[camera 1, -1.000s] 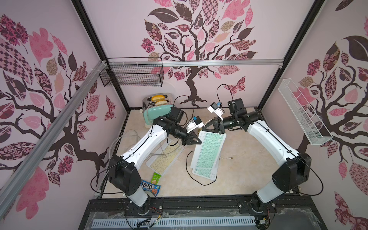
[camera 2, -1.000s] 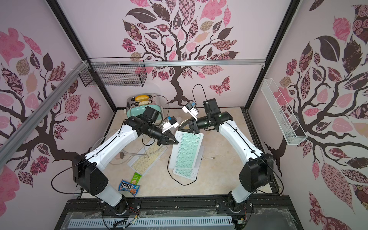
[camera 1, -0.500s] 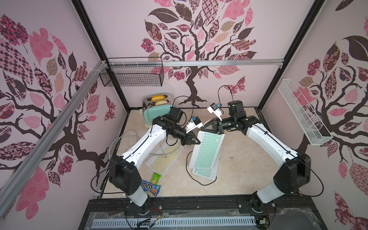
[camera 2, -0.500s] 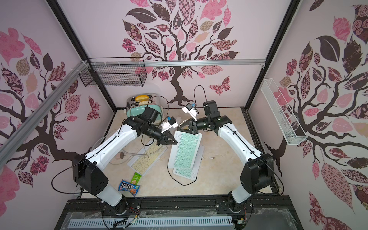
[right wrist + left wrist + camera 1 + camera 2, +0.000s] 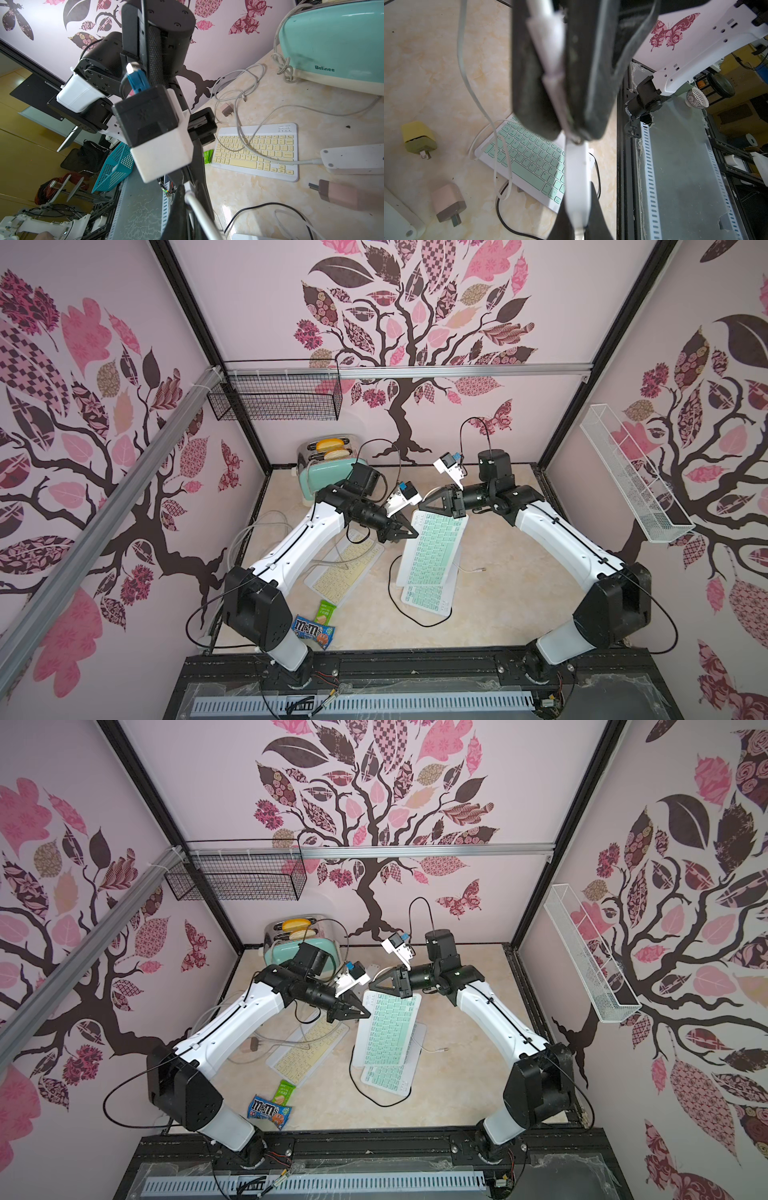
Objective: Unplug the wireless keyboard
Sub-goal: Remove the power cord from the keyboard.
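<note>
Keyboard, mint-keyed, is raised off the table at its far end and tilted. Its near end hangs over a second keyboard of the same colour, which lies flat; whether the two touch cannot be told.

Right gripper is closed on a white plug at the raised end. The right wrist view shows the plug between its fingers, with its cable trailing away. Judged purpose: to work the plug at the port.

Left gripper sits against the keyboard's long left edge, near the raised end, closed on its rim. The left wrist view shows the white rim squeezed between both pads. The plug's metal tip meets the keyboard's edge, but whether it is seated or free cannot be told.

Both grippers oppose each other roughly along one line, which suits a straight pull from the port.

Risk noted: a skewed pull could bend the connector or slip the keyboard from the left grip.

Yellow keyboard lies apart beneath the left arm, not involved.
</note>
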Robot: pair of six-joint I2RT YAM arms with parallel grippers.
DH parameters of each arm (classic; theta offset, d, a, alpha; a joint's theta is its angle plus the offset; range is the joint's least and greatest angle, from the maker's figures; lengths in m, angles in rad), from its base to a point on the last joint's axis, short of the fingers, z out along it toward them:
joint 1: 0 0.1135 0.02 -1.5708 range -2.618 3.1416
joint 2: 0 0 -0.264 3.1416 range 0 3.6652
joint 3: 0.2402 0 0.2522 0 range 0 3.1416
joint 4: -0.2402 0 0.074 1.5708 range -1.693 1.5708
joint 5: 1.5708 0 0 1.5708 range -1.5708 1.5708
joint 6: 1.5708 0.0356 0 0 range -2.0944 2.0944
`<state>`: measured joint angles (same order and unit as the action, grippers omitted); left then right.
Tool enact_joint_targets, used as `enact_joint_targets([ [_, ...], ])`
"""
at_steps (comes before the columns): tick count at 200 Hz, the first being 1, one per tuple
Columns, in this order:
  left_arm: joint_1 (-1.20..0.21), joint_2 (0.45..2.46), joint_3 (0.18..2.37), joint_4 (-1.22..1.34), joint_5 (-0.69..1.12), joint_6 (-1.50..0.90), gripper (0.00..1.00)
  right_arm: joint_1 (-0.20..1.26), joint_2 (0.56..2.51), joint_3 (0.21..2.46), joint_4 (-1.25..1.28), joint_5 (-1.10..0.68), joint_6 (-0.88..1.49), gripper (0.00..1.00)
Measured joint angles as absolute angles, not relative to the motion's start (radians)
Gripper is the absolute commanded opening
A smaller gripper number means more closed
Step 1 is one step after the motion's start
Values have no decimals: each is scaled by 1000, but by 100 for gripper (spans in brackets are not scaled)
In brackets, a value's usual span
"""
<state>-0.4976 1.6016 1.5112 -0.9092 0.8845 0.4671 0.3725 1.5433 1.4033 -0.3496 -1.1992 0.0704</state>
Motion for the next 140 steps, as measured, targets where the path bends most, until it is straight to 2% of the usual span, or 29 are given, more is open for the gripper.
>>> enact_joint_targets([
  [140, -494, 1585, 1483, -806, 913, 435, 0, 363, 1508, 1403, -307, -1142, 159, 0],
])
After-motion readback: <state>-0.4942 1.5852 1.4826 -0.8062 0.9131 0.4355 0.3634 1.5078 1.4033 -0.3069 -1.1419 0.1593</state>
